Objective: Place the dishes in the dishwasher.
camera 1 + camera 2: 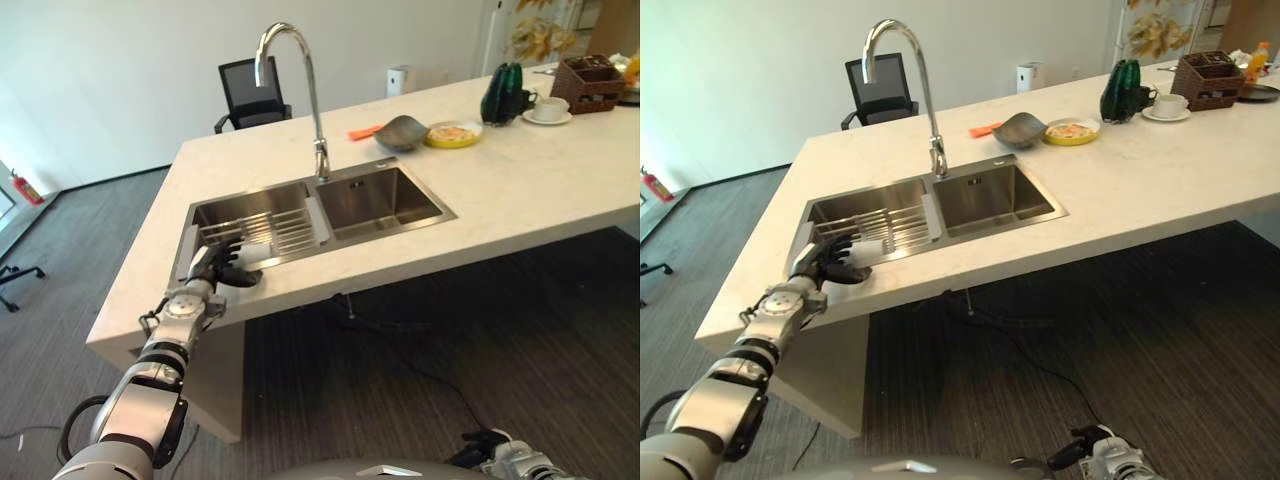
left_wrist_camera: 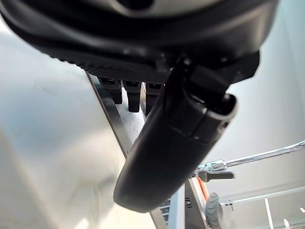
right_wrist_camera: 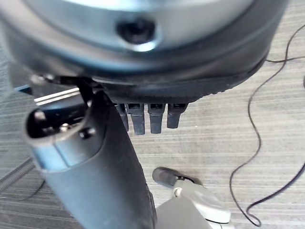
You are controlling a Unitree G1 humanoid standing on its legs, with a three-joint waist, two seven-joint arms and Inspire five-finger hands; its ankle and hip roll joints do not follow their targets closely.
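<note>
While your left hand (image 1: 222, 266) moves, fingers spread, holding nothing, at the sink's (image 1: 375, 200) near-left rim, the dishes wait far right on the worktop (image 1: 540, 175). Grey bowl (image 1: 401, 131) and yellow plate (image 1: 453, 134) look rigid, slick, breakable: pinch each rim. Right hand (image 3: 143, 119) hangs low, fingers straight.

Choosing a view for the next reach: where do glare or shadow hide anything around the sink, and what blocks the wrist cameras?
Left eye view: bright reflections on the sink walls, rack readable, dark shadow under the left hand at the near rim. Left wrist view: thumb blocks the middle, countertop glaring. Right wrist view: right hand over evenly lit floor.
</note>
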